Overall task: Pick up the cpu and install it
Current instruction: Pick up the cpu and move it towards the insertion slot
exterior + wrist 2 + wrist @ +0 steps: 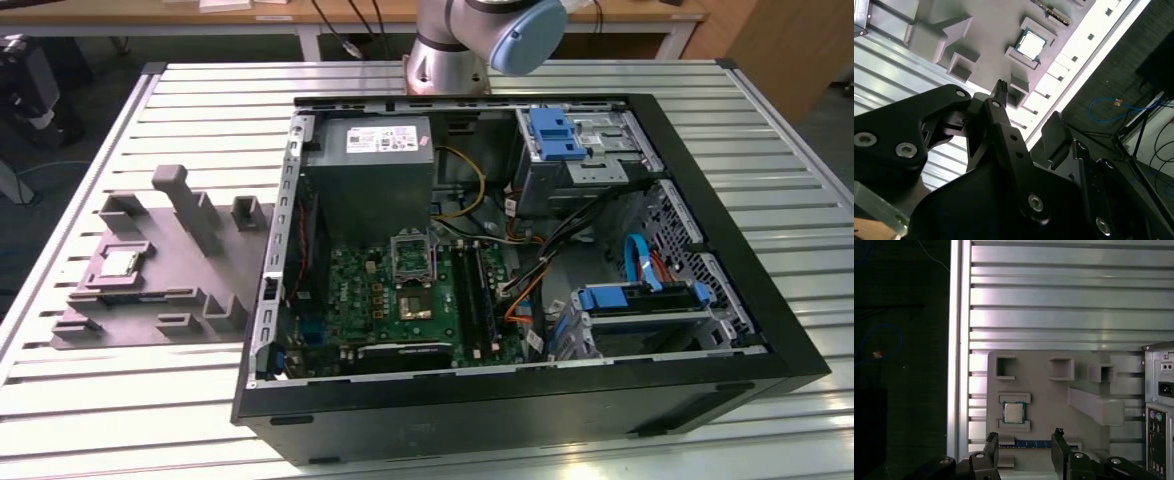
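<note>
The cpu point(120, 262), a small square chip with a silvery lid, lies flat in a recess of the grey fixture tray point(187, 285) to the exterior view's left of the computer case point(534, 400). Both wrist views look down on the cpu point(1014, 412) point(1031, 45) from well above. My gripper point(1025, 442) point(1029, 107) is open, with nothing between its black fingers point(991, 444), and hangs high up, well away from the cpu. Inside the case, the silver socket frame point(411, 257) with a dark centre sits on the green motherboard point(400, 300).
A grey power supply box point(378, 150) with a white label stands beside the socket. Blue drive brackets point(554, 132), cables and a drive cage fill the case's other side. The tray has raised blocks point(180, 195). The slatted table's edge point(956, 340) runs near the tray.
</note>
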